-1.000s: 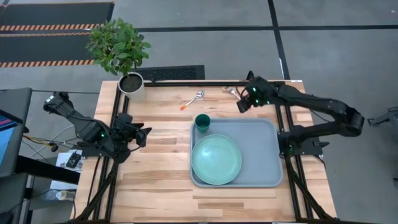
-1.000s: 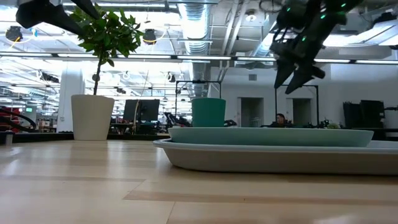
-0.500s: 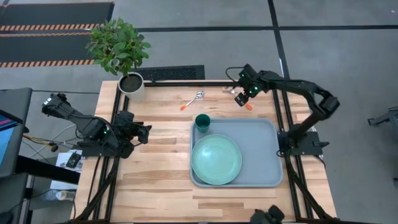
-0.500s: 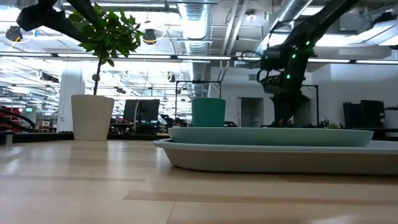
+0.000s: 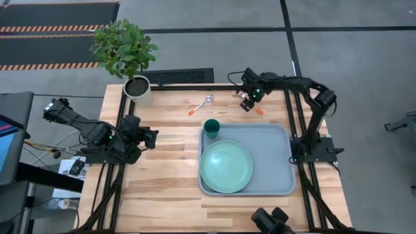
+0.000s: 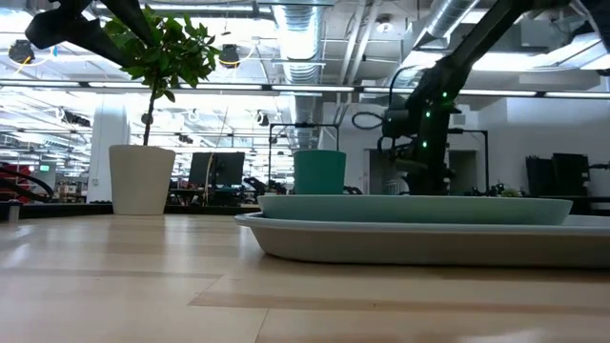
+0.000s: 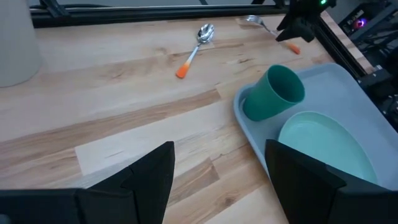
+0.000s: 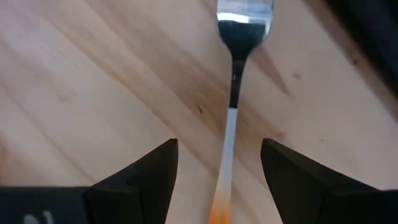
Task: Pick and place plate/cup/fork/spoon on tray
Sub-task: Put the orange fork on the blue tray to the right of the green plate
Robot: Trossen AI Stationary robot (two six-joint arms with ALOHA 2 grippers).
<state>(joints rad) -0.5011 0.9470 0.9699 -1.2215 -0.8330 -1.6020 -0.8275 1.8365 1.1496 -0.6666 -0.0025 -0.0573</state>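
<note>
Orange-handled fork (image 8: pixel 231 130) on bare wood at far right, outside tray (image 5: pixel 276 159), lying directly between spread fingers of right gripper (image 8: pixel 219 163). Long axis in line with gripper's reach. Left gripper (image 7: pixel 219 175) spread too, waiting far off at left.

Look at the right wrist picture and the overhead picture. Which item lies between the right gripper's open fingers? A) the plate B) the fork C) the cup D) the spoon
B: the right gripper straddles the fork, whose tines and orange-ended handle show on the table; the spoon lies apart, and the cup and plate sit on the tray.
</note>
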